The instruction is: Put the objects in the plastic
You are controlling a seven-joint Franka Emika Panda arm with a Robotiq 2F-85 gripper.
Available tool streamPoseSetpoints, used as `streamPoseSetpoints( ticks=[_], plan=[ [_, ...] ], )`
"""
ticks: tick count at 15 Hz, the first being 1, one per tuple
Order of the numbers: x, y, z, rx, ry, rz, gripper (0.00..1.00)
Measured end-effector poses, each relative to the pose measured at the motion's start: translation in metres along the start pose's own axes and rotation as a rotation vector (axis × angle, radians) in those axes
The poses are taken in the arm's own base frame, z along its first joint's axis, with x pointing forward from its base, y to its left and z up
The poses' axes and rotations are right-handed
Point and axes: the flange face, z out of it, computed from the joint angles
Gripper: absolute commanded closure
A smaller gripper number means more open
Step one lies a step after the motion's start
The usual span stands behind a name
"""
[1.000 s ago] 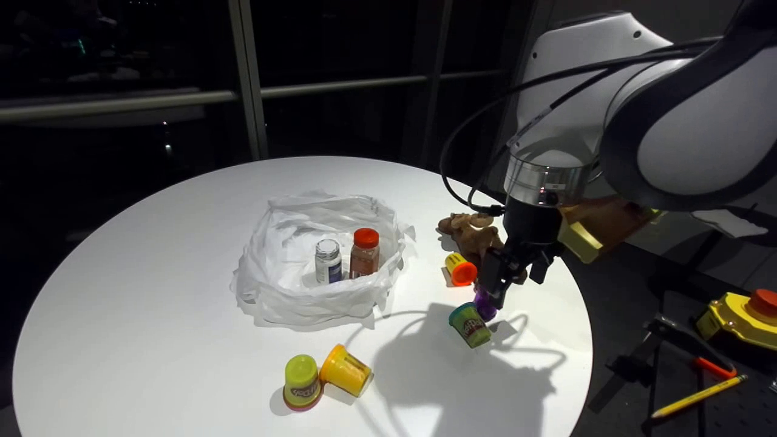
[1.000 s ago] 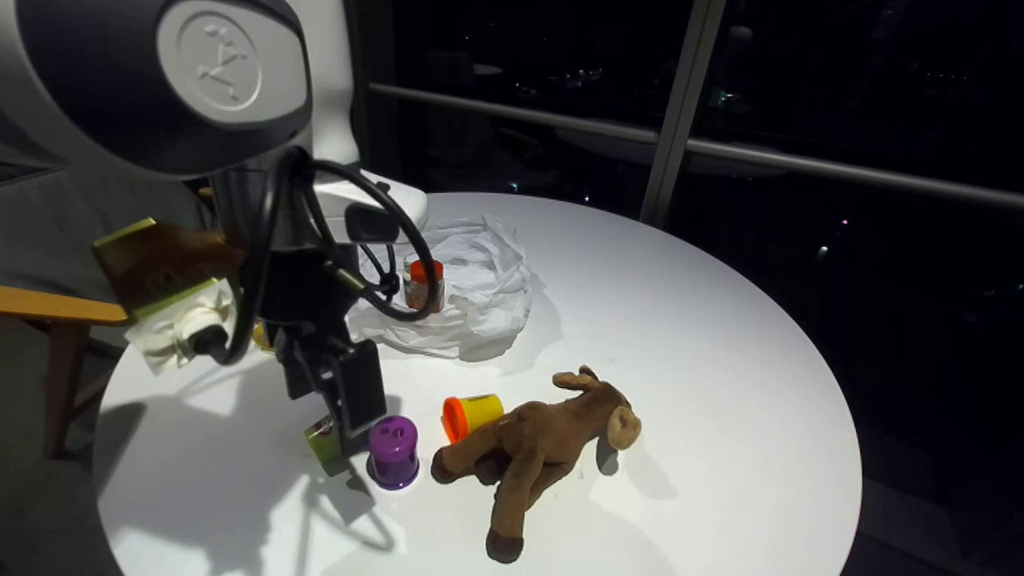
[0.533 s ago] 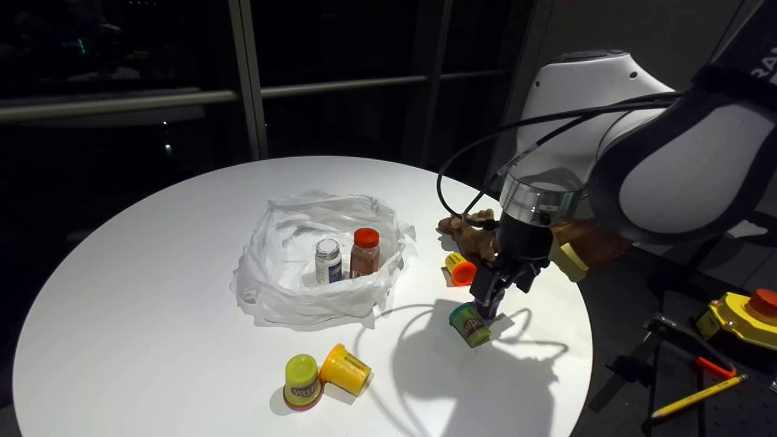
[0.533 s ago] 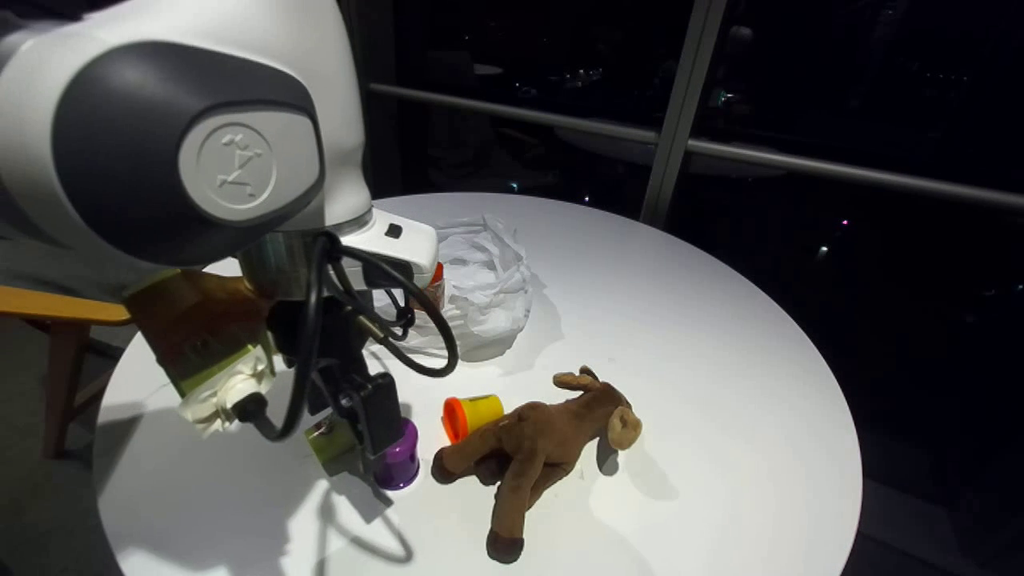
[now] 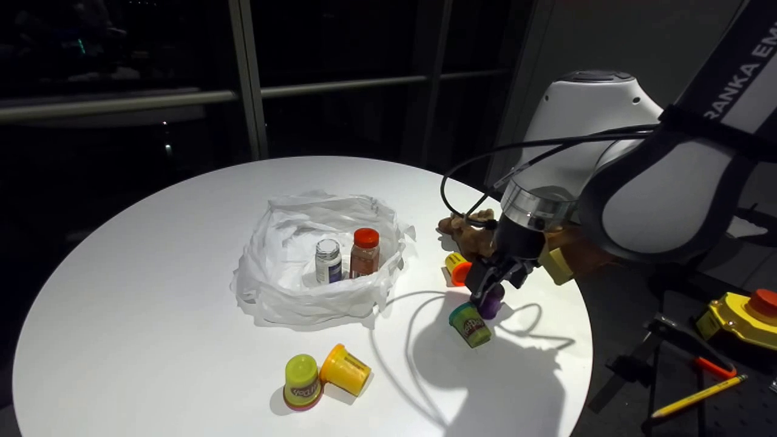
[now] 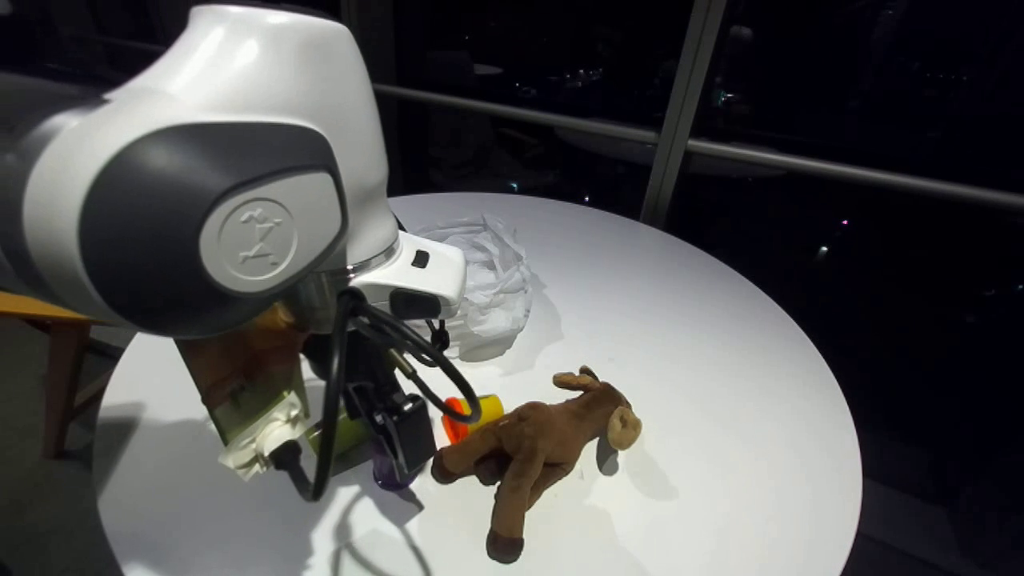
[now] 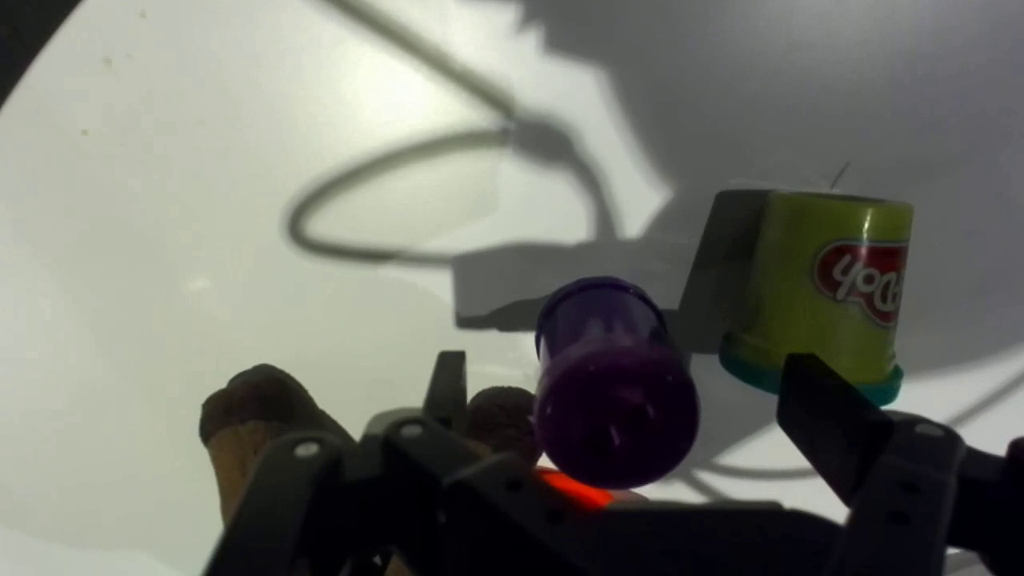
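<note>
Your tool (image 7: 628, 388) is spread, a finger to each side of the upright purple container (image 7: 616, 424), with gaps showing in the wrist view. A green Play-Doh tub (image 7: 828, 280) lies just beside it on the bench (image 5: 152, 291). In an exterior view, to the left, the white plastic bag (image 5: 297, 306) sits open, holding a white bottle (image 5: 328, 266) and a red-capped bottle (image 5: 365, 258). Near that view's camera are a lime tub (image 5: 301, 377) and a yellow tub (image 5: 348, 371); far right, a brown plush animal (image 5: 472, 241) and an orange-lidded tub (image 5: 458, 268).

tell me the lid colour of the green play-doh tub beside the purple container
Teal; the lid shows best in the wrist view.
</note>
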Motion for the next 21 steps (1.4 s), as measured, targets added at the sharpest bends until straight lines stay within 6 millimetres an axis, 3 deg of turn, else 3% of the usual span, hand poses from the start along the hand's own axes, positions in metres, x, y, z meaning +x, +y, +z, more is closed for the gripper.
streamPoseSetpoints(
  ticks=[2,7,13,17,21],
  plan=[
    [0.001,0.002,0.003,0.0,0.01,0.02,0.32],
    [0.004,0.006,0.011,0.0,0.014,0.066,0.72],
    [0.006,0.005,0.008,0.002,0.016,0.086,0.74],
    [0.018,-0.021,-0.028,-0.026,0.044,0.009,0.74],
    [0.049,-0.08,-0.092,-0.046,0.124,-0.116,0.74]
  ],
)
